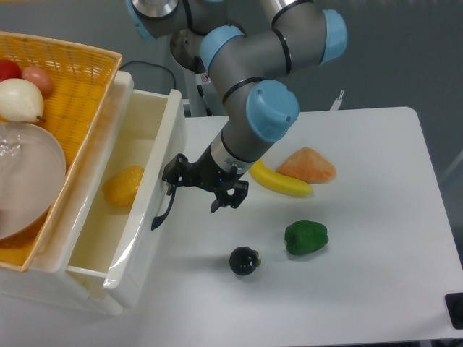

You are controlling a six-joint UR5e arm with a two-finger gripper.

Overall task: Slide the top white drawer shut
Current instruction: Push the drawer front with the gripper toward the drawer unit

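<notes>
The top white drawer [148, 246] stands pulled out at the left, partly under the orange basket. Its black curved handle [163, 212] faces the table, and a yellow-orange fruit [123, 186] lies inside it. My gripper [201, 186] is well above the table, right against the drawer front just above the handle. It is open: one fingertip [172, 172] touches the front panel and the other [230, 198] points out over the table. Nothing is between the fingers.
An orange woven basket [79, 65] with fruit and a clear bowl sits on the cabinet. On the table lie a banana [281, 182], an orange wedge [307, 166], a green pepper [306, 238] and a dark round fruit [244, 260]. A black object [456, 309] is at the right edge.
</notes>
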